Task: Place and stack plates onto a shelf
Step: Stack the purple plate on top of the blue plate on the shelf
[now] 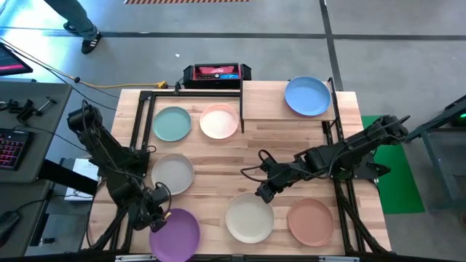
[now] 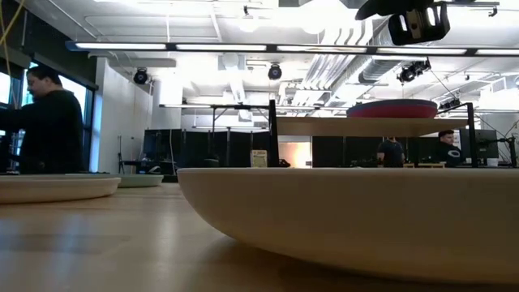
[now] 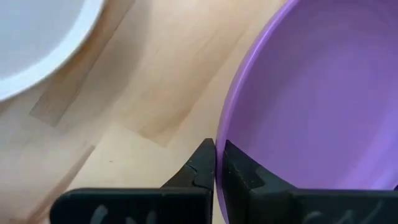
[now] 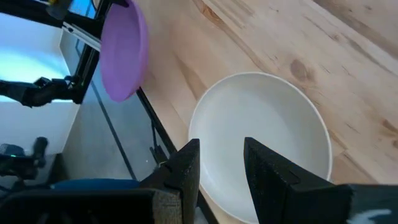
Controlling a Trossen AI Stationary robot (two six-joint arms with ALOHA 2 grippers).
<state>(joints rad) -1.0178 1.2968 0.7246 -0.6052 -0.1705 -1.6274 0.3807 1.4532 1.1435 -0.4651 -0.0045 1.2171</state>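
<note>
My left gripper (image 1: 156, 212) is shut on the purple plate (image 1: 175, 232) at the table's near left corner. My right gripper (image 1: 263, 193) hangs part open well above the cream plate (image 1: 249, 217), which lies flat on the table; its fingers (image 4: 189, 163) have nothing between them. The grey plate (image 1: 172, 174), teal plate (image 1: 172, 124), pale pink plate (image 1: 219, 121) and salmon-brown plate (image 1: 310, 221) also lie flat on the table. The blue plate (image 1: 306, 96) sits on the shelf (image 1: 266, 102) at the far right. My left gripper pinches the purple plate's rim (image 3: 225, 134) on the plate's left side, one finger (image 3: 245, 171) inside the rim and one outside. The fingers slant down from above. In the right wrist view the plate (image 4: 124, 53) looks tilted and reaches past the table's near edge.
A black and red box (image 1: 216, 73) sits past the table's far edge. Black frame bars (image 1: 143, 109) run along the table's left and right sides. Bare wood (image 1: 218, 164) lies in the middle. People stand in the room beyond (image 2: 49, 122).
</note>
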